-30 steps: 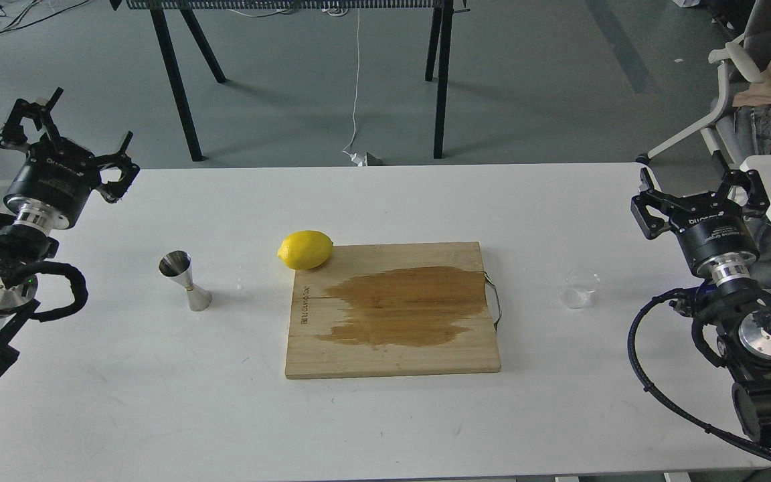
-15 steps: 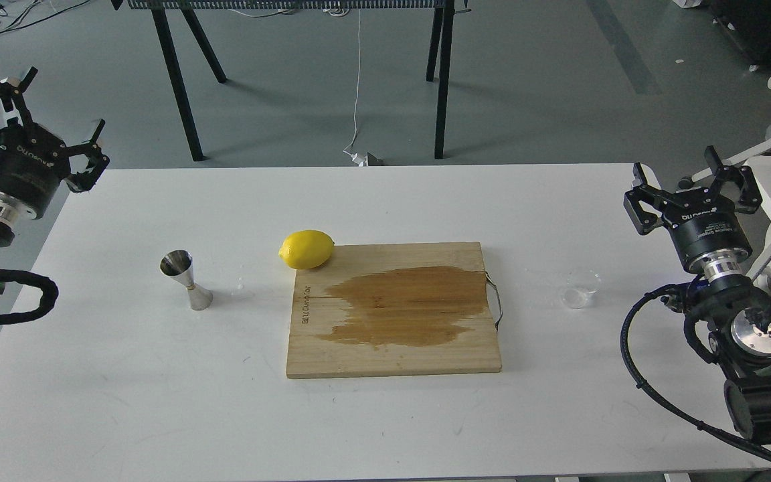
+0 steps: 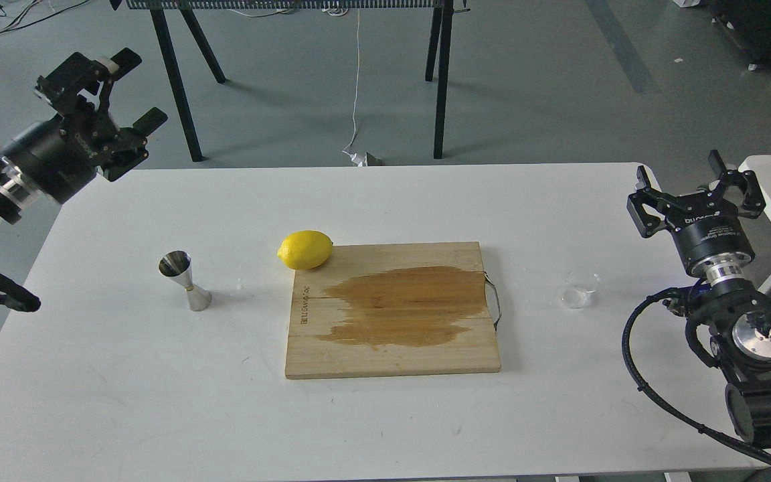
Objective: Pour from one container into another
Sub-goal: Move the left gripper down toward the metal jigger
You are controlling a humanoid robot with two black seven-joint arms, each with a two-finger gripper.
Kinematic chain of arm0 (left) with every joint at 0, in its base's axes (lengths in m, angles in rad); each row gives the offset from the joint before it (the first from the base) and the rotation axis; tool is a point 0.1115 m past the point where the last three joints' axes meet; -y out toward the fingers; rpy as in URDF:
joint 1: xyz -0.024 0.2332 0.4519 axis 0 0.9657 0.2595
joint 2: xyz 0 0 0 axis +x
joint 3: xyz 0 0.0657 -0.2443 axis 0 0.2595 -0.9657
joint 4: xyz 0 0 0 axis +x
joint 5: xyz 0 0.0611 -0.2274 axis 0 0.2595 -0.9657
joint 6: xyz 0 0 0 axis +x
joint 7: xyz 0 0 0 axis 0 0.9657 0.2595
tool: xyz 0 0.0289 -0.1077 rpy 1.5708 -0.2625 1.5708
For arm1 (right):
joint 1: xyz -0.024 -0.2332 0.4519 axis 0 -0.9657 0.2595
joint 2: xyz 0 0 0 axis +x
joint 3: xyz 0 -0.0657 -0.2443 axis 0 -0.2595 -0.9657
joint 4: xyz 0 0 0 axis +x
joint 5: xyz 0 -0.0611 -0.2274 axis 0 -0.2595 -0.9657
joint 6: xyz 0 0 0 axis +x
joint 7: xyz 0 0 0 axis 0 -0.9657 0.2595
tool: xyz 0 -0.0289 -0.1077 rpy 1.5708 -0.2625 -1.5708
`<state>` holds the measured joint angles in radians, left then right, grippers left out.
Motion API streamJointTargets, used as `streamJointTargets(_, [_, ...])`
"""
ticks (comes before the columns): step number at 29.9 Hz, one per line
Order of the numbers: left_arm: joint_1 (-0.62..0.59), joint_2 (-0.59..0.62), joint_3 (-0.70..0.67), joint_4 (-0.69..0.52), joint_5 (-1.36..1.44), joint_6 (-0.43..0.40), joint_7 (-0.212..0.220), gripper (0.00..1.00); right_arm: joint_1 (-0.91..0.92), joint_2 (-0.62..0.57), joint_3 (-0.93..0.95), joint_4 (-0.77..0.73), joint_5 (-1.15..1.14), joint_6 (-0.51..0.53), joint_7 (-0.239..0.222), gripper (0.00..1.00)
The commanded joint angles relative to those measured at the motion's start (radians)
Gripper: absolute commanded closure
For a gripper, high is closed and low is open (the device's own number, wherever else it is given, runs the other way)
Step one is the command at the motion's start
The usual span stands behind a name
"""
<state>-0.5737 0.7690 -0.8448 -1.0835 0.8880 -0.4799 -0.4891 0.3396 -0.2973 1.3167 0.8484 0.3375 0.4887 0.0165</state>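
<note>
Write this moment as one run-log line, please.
stage: before grasp | left gripper: open | right gripper: open | clear cup: untouched | jigger: upright

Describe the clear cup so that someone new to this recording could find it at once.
Start at the wooden cutting board in the middle of the white table. Go right, past its metal handle, to the clear cup standing alone on the table. It is low, colourless and see-through, unlike the shiny steel jigger and yellow lemon on the board's other side.

White table point(image 3: 385, 415) holds a steel hourglass jigger point(image 3: 185, 280) left, yellow lemon point(image 3: 305, 250) touching a stained wooden cutting board point(image 3: 392, 309), small clear cup point(image 3: 578, 288) right. Left gripper point(image 3: 112, 90) and right gripper point(image 3: 693, 191) both spread, empty, at the table's sides.
</note>
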Motion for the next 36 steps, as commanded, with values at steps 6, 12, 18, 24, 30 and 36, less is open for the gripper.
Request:
streamJointTargets(6, [0.084,-0.010,0.010,-0.039,0.253,0.262,0.000,0.00,-0.002,0.000,0.001,-0.005,-0.002,0.000,0.000,0.01])
streamJointTargets(12, [0.173,-0.010,0.009,-0.052,0.289,0.403,0.000,0.00,-0.004,0.000,0.001,-0.006,-0.002,0.000,0.002,0.01])
streamJointTargets(18, [0.248,0.001,0.003,-0.125,0.289,0.596,0.000,0.00,-0.005,0.000,0.001,-0.006,-0.002,0.000,0.002,0.01])
streamJointTargets(24, [0.340,0.012,-0.002,-0.185,0.382,0.785,0.000,0.00,-0.013,-0.002,0.003,-0.006,-0.002,0.000,0.003,0.01])
streamJointTargets(30, [0.380,0.007,0.001,-0.185,0.542,0.837,0.000,0.00,-0.014,-0.002,0.003,-0.006,-0.002,0.000,0.003,0.01])
streamJointTargets(36, [0.416,0.007,0.007,-0.168,0.695,0.839,0.000,0.00,-0.022,-0.003,0.003,-0.006,-0.002,0.000,0.003,0.01])
